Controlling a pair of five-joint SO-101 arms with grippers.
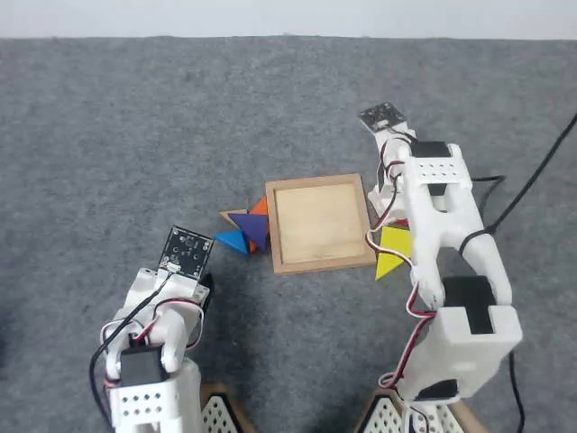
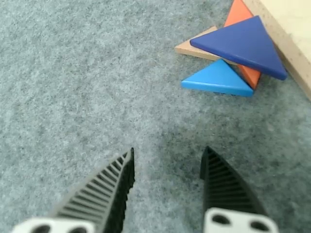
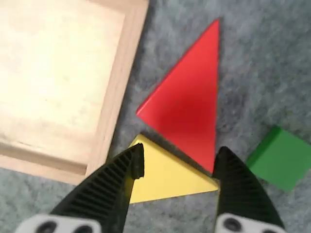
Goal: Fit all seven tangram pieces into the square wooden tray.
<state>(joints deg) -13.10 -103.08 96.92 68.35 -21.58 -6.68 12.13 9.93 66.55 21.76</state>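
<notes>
The square wooden tray (image 1: 320, 224) lies mid-table with nothing in it. Against its left rim are stacked a dark blue triangle (image 2: 243, 43), a light blue triangle (image 2: 217, 80), an orange piece (image 2: 238, 14) and a tan piece (image 2: 197, 48). My left gripper (image 2: 169, 153) is open above bare felt, short of that stack. By the tray's right rim (image 3: 121, 92) lie a red triangle (image 3: 189, 102), a yellow triangle (image 3: 165, 177) and a green square (image 3: 281, 158). My right gripper (image 3: 181, 153) is open just above where the red and yellow triangles meet.
Grey felt covers the whole table. The left arm (image 1: 162, 307) stands at the lower left. Along the tray's right side the right arm (image 1: 433, 180) hides the red and green pieces from above. Its black cable (image 1: 541, 171) runs off to the right.
</notes>
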